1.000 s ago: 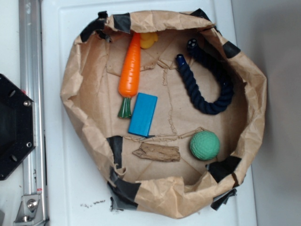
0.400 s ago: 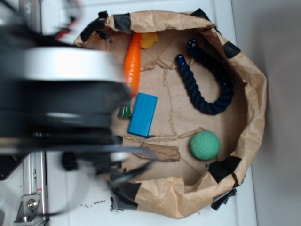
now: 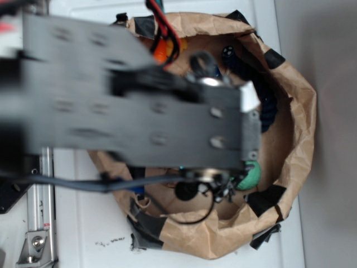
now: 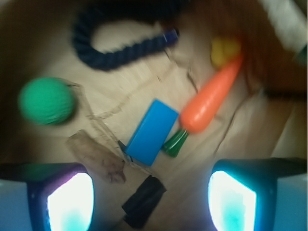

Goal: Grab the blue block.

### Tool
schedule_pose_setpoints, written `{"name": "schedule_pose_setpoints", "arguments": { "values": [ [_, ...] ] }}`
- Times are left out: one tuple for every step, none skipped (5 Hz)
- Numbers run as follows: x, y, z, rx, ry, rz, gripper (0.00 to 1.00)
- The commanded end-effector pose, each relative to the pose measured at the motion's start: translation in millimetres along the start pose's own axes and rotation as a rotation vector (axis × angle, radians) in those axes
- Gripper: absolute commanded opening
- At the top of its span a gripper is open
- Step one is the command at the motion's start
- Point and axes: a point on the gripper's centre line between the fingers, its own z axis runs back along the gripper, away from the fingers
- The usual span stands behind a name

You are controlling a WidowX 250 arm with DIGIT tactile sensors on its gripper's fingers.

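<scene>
My gripper (image 4: 151, 199) hangs with its fingers (image 4: 70, 199) wide apart and nothing between them, above the paper-lined basket (image 3: 295, 106). In the wrist view the blue block (image 4: 151, 132) lies flat in the middle, apart from my fingers, with the orange carrot (image 4: 214, 96) just right of it and the green ball (image 4: 46, 101) well left

Our black, boxy metal arm, seen blurred

Our flat-sided black metal arm (image 3: 139, 120) carried round silver screw heads (image 3: 216, 113) along its face, a white block-shaped tip piece (image 3: 249, 96), a thin black cable (image 3: 184, 218) looping beneath it and red wires (image 3: 164, 22) near its top edge. In the wrist view, our gripper (image 4: 150, 199) showed two dark-framed fingers whose glossy pads (image 4: 70, 202) glared white with a cyan tinge.
</scene>
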Motion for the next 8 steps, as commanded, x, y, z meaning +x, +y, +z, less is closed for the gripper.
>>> {"name": "schedule_pose_setpoints", "arguments": {
  "values": [
    [-4, 3, -23, -0.036, -0.100, 0.396, 1.00],
    [2, 25, -42, -0.144, -0.026, 0.411, 1.00],
    [6, 27, -54, -0.175, -0.063, 0.455, 1.00],
    [13, 25, -65, -0.185, -0.044, 0.502, 1.00],
    [14, 9, -78, -0.193, 0.038, 0.550, 1.00],
    [-3, -7, -88, -0.142, 0.108, 0.579, 1.00],
    [-16, -9, -102, -0.101, 0.166, 0.631, 1.00],
    [-5, -7, -106, -0.091, 0.076, 0.561, 1.00]
  ]
}}
